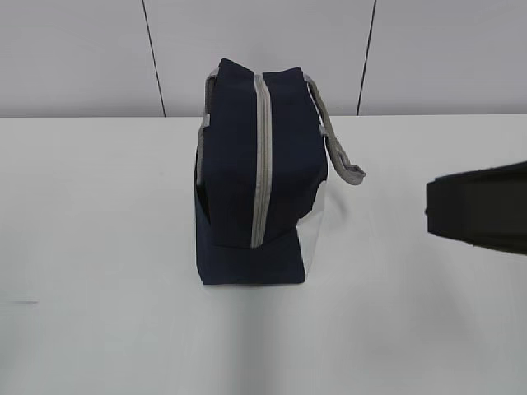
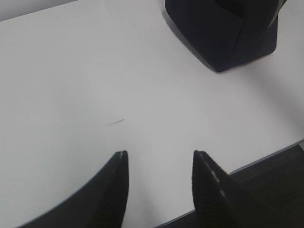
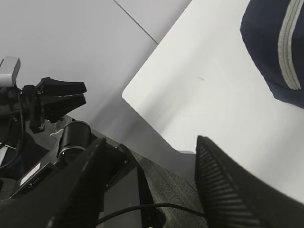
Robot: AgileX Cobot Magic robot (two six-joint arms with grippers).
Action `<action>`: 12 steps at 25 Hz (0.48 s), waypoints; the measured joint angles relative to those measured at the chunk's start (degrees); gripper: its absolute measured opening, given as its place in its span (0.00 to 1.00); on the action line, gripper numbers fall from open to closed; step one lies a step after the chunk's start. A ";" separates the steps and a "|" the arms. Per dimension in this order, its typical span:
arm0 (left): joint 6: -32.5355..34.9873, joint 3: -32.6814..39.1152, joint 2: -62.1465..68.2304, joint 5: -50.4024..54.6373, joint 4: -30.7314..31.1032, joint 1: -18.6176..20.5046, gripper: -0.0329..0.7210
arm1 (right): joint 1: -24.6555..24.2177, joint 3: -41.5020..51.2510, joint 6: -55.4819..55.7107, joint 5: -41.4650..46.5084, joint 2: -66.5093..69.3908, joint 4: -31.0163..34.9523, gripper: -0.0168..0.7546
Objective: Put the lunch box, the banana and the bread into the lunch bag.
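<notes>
The lunch bag (image 1: 255, 177) stood zipped on the table (image 1: 99, 247), apparently packed; both end effectors, left (image 2: 159, 159) and right (image 3: 152, 147), hung parted and empty, clear of it.

Navy lunch bag (image 1: 247, 197) upright mid-table, grey zipper closed, handle drooping right.

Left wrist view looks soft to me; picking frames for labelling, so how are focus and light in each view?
Left wrist view: fingertips blurred, table evenly lit. Exterior view: lunch bag fairly sharp, faint shadow. Right wrist view: near fingers soft.
</notes>
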 joint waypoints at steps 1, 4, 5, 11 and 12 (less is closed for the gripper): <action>0.00 0.00 0.00 -0.09 0.00 0.00 0.46 | 0.00 0.82 0.00 0.79 -0.64 0.00 0.62; 0.00 0.00 0.00 -0.20 0.00 0.00 0.45 | 0.00 2.92 1.35 4.53 -1.99 0.00 0.62; 0.00 0.00 0.00 -0.20 0.00 0.00 0.44 | 0.00 3.81 2.01 6.83 -2.19 0.00 0.62; 0.00 0.00 0.00 -0.20 0.00 0.00 0.44 | 0.00 9.35 2.98 25.92 -2.23 0.00 0.62; 0.00 0.00 0.00 -0.20 0.00 0.00 0.44 | 0.00 10.40 3.08 28.84 -2.23 0.00 0.62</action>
